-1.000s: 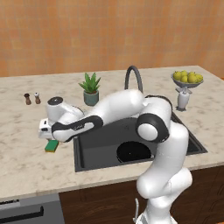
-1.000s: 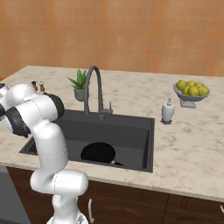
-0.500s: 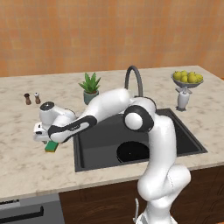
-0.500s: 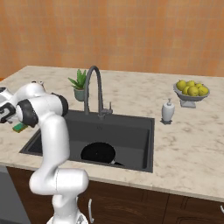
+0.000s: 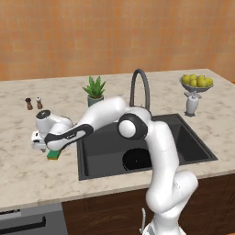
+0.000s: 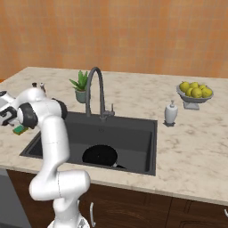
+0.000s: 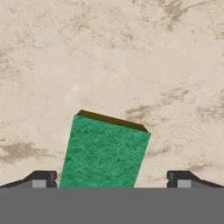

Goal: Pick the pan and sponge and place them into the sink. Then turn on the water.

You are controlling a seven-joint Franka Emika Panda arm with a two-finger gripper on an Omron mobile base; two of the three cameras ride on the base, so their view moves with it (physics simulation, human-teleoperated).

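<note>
The sink holds the pan on its floor, near the front wall. The gripper, fingers spread wide, hangs over the sponge on the counter just left of the sink, apparently not touching it.

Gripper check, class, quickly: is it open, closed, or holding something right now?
Gripper: open, holding nothing; its fingertips stand either side of the small green-topped rectangular sponge on the beige marble counter.
</note>
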